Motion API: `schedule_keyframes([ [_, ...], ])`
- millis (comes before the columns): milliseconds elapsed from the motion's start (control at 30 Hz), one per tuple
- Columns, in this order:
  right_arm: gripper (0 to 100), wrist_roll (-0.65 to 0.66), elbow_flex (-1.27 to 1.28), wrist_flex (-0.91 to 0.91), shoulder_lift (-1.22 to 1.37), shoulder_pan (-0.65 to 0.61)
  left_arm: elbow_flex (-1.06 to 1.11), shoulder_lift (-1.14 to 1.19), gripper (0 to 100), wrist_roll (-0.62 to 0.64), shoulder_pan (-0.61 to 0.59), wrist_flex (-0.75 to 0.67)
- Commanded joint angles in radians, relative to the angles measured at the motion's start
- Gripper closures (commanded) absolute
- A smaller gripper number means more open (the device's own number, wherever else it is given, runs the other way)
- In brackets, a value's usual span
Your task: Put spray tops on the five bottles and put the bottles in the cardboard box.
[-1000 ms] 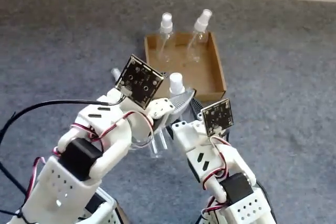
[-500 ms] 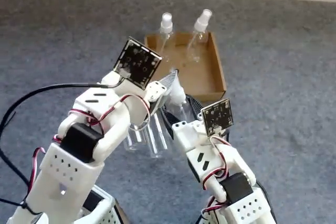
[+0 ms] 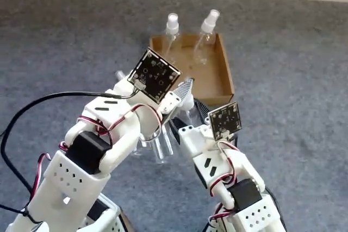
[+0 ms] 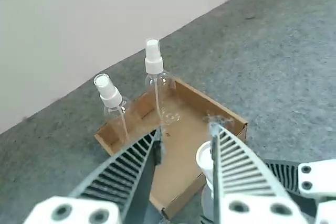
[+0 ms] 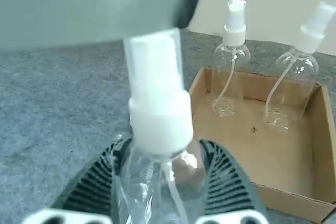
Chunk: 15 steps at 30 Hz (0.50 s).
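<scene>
Rough grey carpet (image 3: 283, 52) all round, with a pale wall strip along the far edge. Lying on it, a shallow, open-topped brown cardboard box (image 3: 226, 77), matte and rectangular. Standing upright at its far end, a clear round-bodied plastic bottle (image 3: 171, 39) and its twin (image 3: 205, 36), each capped in white, long axes vertical, dip tubes visible through the walls. Just beside the box's near wall, a third clear plastic bottle (image 5: 157, 198), upright too, neck up, clasped at the body between the ribbed fingers of the right gripper (image 5: 163, 153). Seated on its neck, a white cylindrical spray top (image 5: 157, 103). Spread apart above that top, the ribbed fingers of the left gripper (image 4: 185, 132), gripping nothing, one finger passing right over the cap's crown; contact not discernible. Beneath the left arm, more clear bottle bodies (image 3: 161, 148), partly hidden.
</scene>
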Motion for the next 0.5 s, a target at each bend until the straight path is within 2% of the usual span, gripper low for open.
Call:
schedule_keyframes([
  [0, 99.5, -0.002, -0.018, 0.004, -0.008, 0.001, -0.008, -0.016, 85, -0.084, -0.005, -0.018],
  [167, 99.5, 0.014, -0.101, 0.004, -0.007, 0.099, -0.091, -0.094, 85, -0.083, -0.134, 0.04],
  [300, 99.5, 0.018, -0.191, 0.004, 0.012, 0.116, -0.105, -0.211, 85, -0.083, -0.154, 0.104],
  [467, 99.5, 0.018, -0.375, 0.002, 0.269, 0.119, -0.016, -0.34, 85, -0.084, -0.2, 0.153],
])
